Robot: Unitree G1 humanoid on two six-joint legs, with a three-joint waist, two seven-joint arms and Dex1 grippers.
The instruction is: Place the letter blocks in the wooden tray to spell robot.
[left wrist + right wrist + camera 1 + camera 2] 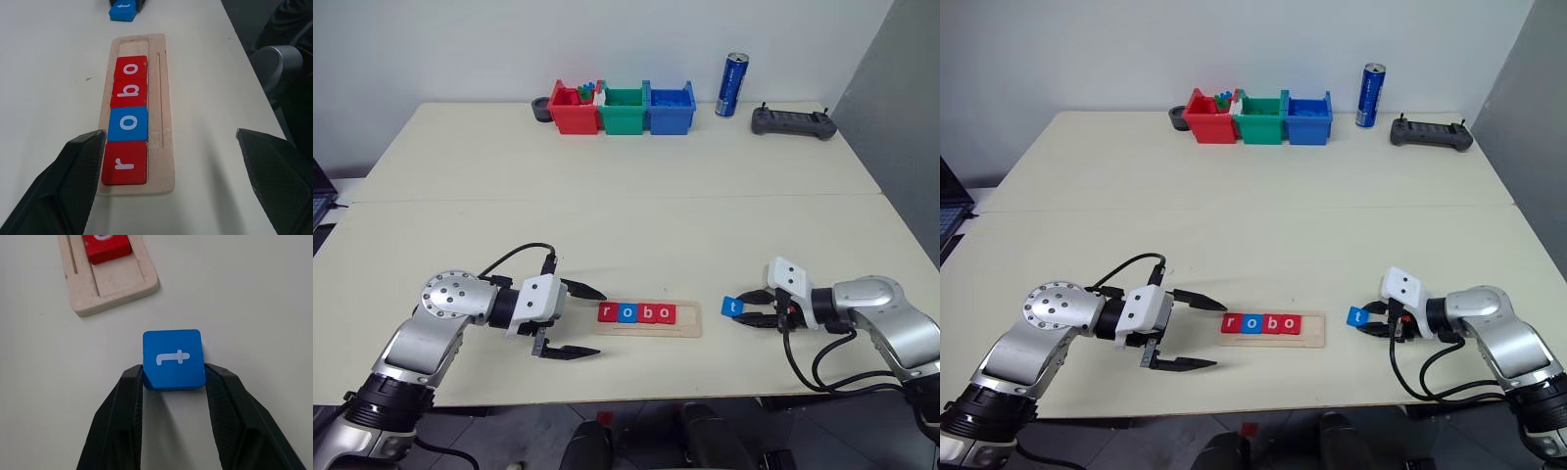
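Gripping, right gripper (172, 382): jaws narrowed onto the sides of the blue "t" block (173, 359), which is held tilted a little above the table just beside the tray's empty end.
Left gripper (578, 321): jaws spread wide, holding nothing, at the tray's "r" end.
Writing: four letter blocks (637, 312) in the wooden tray (690, 326) read "robo".
Surface: pale table (607, 196); red, green and blue bins (624, 108), a blue can (733, 85) and a black controller (792, 120) along its far edge.
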